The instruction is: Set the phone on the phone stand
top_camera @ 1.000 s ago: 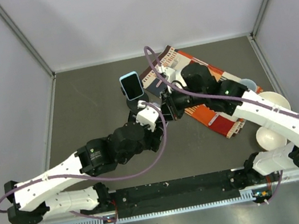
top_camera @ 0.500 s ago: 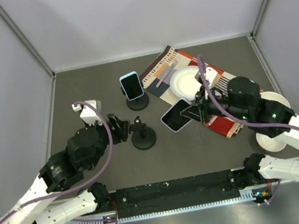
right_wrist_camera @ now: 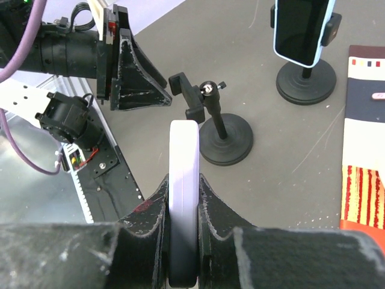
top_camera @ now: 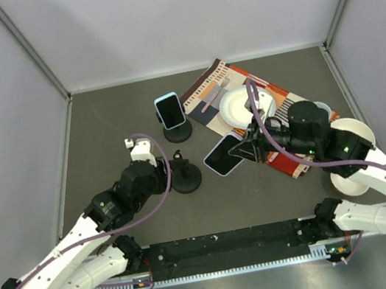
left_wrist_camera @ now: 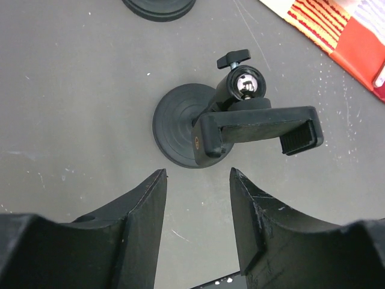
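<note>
Grey worktop (top_camera: 101, 131) under grey walls: the right claw (top_camera: 245, 152) is clamped on the phone (top_camera: 222, 156), held off the surface over the middle, just right of the empty phone stand (top_camera: 184, 176). The left claw (left_wrist_camera: 198, 180) hangs spread beside that stand. Judged best: steady the stand, then seat the phone squarely. No writing is readable.

even, bright overhead light, soft shadows, sharp frames throughout

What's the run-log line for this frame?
right gripper: shut on phone | left gripper: open, facing empty phone stand | phone: not yet mounted
</note>
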`<state>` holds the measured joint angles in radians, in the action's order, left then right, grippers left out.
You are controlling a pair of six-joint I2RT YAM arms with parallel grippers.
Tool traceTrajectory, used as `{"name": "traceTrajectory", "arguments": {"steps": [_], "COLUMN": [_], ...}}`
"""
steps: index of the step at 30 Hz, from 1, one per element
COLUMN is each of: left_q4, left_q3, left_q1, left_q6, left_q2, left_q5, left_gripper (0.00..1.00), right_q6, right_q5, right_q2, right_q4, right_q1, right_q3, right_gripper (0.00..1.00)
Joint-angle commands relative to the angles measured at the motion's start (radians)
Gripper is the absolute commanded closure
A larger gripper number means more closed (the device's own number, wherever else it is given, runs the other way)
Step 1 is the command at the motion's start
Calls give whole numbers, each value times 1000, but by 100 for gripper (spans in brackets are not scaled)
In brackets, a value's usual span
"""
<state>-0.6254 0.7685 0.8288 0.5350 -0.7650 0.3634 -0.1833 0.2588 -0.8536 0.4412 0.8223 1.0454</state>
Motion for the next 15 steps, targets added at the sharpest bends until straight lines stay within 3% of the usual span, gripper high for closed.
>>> {"name": "traceTrajectory", "arguments": {"steps": [1,15], "left_q4": [110,194], "left_q3": [-31,-12], "left_q1": [-5,-2], "left_q6": [-29,-135], "left_q2": [0,-25], "left_q5": [25,54], "left_gripper": [51,57], "right_q6": [-1,-22], "right_q5": [54,109], "right_q2": [-5,-99], "right_q4": [-136,-199], "right_q1": [-2,0], "right_q3": [11,-8], "right_gripper": [100,100]}}
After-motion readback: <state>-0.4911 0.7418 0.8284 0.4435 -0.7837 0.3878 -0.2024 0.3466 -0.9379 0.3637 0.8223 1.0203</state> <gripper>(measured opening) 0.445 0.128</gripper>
